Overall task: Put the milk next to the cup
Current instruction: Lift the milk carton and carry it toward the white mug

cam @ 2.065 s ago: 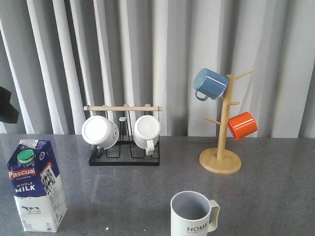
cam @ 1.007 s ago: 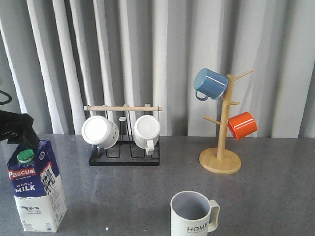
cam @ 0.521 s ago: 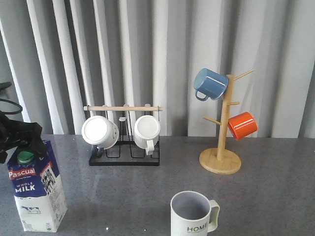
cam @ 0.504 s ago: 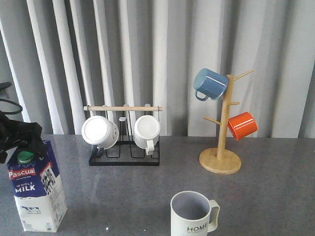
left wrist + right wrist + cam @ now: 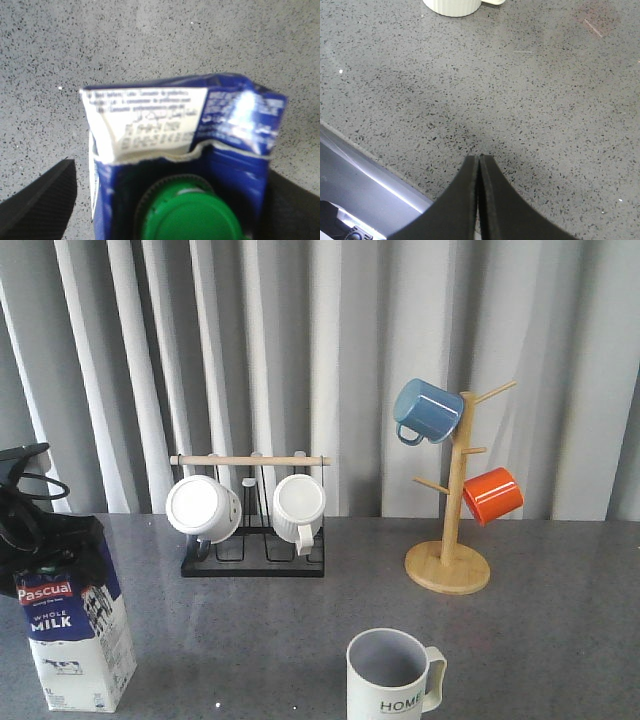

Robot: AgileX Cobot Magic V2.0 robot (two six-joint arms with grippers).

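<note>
Front view, left arm: I am seeing my left pincer (image 5: 45,545) sitting low over the top of the milk (image 5: 75,640) at the left edge of the bench (image 5: 300,630), its black body covering the carton's gable and cap.
Left wrist, pincer state: the two dark fingers (image 5: 37,202) are standing spread on either side of the milk (image 5: 190,150), with grey bench showing between the finger on the picture's left and the carton; I am reading it as released, not clamping.
Right wrist, pincer state: my right pincer (image 5: 479,165) is hanging over bare speckled bench (image 5: 520,90) with its fingertips pressed together, clenched on nothing.
Milk position: it is standing upright at the front left, well apart from the cup (image 5: 392,675), which is sitting at the front centre.
Writing: I am reading "Pascual" and "WHOLE MILK" on the carton, and "HOME" on the cup.
Wrist print: small black print is showing on the white gable strip, too blurred for me to read.
Cut off: the green cap (image 5: 187,215) is running out of the left wrist picture, and the cup's base is running out of the front view.
</note>
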